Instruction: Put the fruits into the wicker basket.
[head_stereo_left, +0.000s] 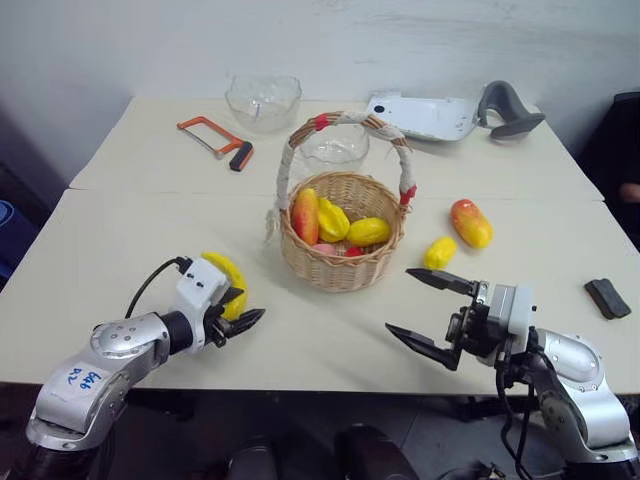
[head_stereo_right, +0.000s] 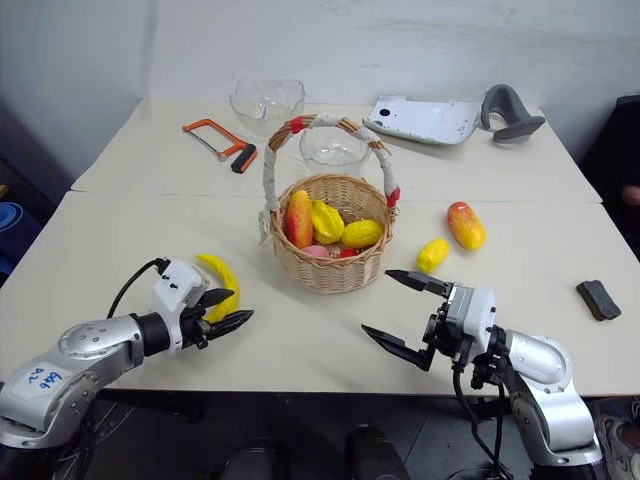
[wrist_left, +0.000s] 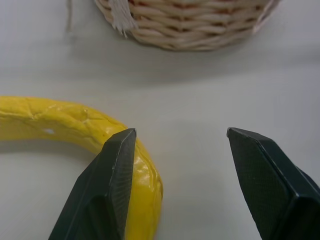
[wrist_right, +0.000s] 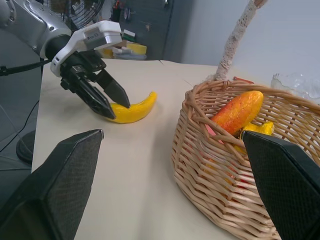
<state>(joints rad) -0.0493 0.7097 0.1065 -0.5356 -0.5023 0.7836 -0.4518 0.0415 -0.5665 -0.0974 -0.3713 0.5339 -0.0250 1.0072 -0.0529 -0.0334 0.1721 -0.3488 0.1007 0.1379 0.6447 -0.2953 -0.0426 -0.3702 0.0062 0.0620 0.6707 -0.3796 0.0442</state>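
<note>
**Left gripper at the banana, jaws apart around its end**

I have my left gripper low over the pale worktop, its two black wedge-shaped fingers spread partway. The curved, glossy yellow toy banana lies flat on the worktop right at those fingers: in the left wrist view one finger overlaps the banana's near end, the other stands clear on bare worktop, and I cannot tell whether either one touches it. Nothing is clamped.

The banana's long axis runs roughly away from me, bowed, with one end under the gripper and the other arcing off to my left. Its skin is shiny, with moulded creases.

Just beyond and to the right sits the round tan wicker basket, tightly woven, with a tall arched handle wrapped in whitish cloth and red tape. Inside it lie a red-orange mango-shaped fruit standing on end and two yellow fruits.

My right gripper hangs on the basket's right side, jaws spread wide and empty. Beyond it, on the worktop, lie a small yellow lemon and a red-and-yellow fruit, close together, both clear of the basket.
</note>
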